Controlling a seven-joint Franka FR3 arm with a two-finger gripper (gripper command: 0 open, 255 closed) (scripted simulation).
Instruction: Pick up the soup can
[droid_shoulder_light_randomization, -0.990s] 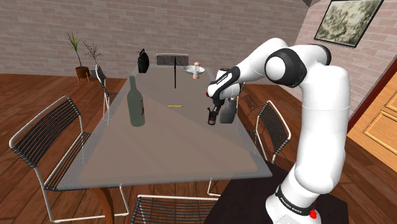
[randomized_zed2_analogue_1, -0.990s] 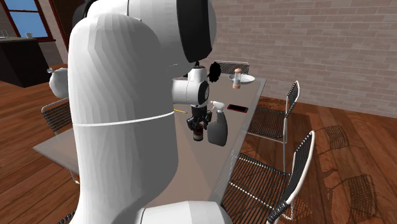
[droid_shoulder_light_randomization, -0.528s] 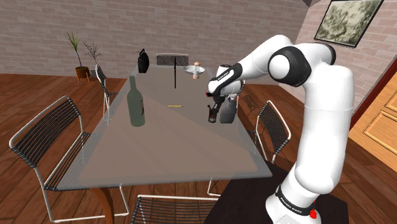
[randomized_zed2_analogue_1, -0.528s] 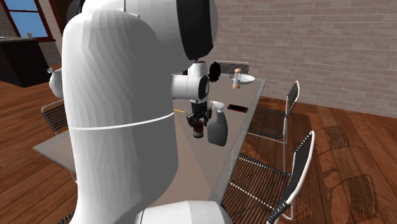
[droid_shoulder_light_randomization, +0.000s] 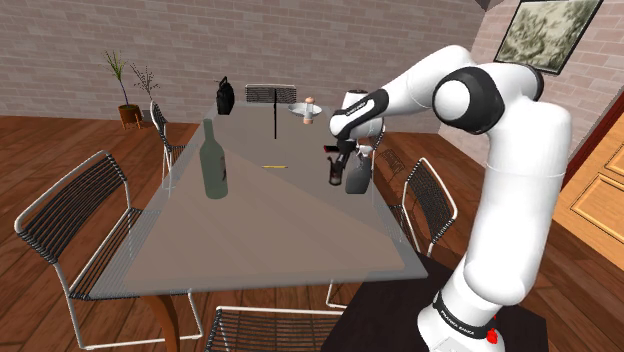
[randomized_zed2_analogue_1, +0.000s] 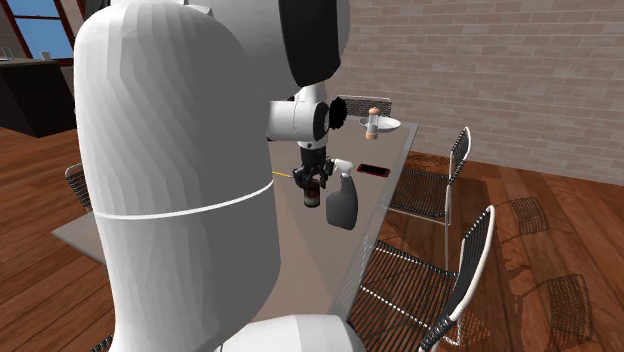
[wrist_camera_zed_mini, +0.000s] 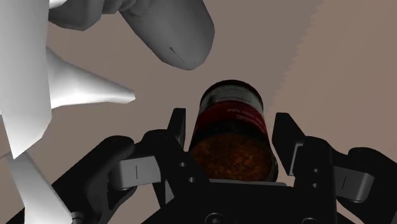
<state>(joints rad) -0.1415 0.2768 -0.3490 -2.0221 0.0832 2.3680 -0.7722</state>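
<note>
The soup can (wrist_camera_zed_mini: 232, 127) is being clasped by the jaws, with both black fingers (wrist_camera_zed_mini: 177, 127) being pressed against its sides and no more gap left than the can fills. The can, dark red with a brownish end face, is being held upright under the white arm (droid_shoulder_light_randomization: 500, 150). It is being carried low over the grey desk (droid_shoulder_light_randomization: 250, 230), apparently just clear of the top. It is being held just beside a grey spray bottle (randomized_zed2_analogue_1: 341, 203), near the desk edge on the shoulder view's right.

A green wine bottle (droid_shoulder_light_randomization: 213, 162) is being shown standing well apart, toward the shoulder view's left, with a yellow pencil (droid_shoulder_light_randomization: 273, 165) lying between it and the can. A dark phone (randomized_zed2_analogue_1: 374, 170) is being shown flat on the desk beyond the spray bottle. A black bag (droid_shoulder_light_randomization: 226, 96) and a white plate (droid_shoulder_light_randomization: 303, 107) are being shown at the far end. Wire chairs (droid_shoulder_light_randomization: 70, 230) are being shown around the desk.
</note>
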